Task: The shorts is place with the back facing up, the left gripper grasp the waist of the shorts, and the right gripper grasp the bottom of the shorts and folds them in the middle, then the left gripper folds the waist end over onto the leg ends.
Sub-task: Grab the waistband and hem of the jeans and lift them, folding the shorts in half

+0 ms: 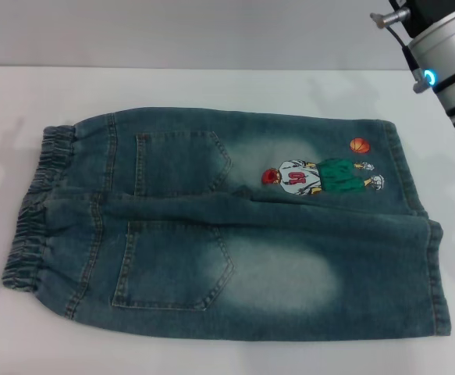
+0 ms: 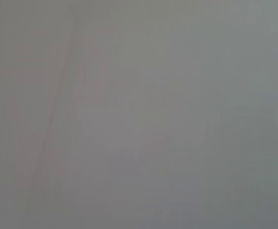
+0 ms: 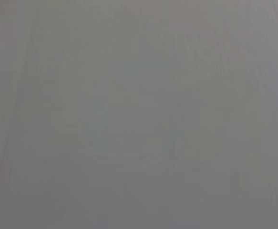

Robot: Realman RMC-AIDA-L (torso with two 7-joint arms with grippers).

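my right gripper (image 1: 446, 47): only the silver wrist with blue light shows, far right corner above the table, fingers out of frame, grip can't tell
my left gripper: not seen, just a dark sliver at the far left edge
shorts (image 1: 235, 242): flat on white table (image 1: 211, 86), back up, unfolded
waist (image 1: 36, 207): gathered band on my left
leg hems (image 1: 430, 234): on my right, near cartoon embroidery (image 1: 321, 176)
wrist views: blank grey

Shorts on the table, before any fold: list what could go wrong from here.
1. The shorts lie slightly askew with a ridge along the centre seam; folding lengthwise may leave the legs misaligned.
2. The waist is thick, gathered elastic, so the left tool may pinch only one layer.
3. The right arm is far from the leg hems, and both wrist views show nothing useful for aiming.
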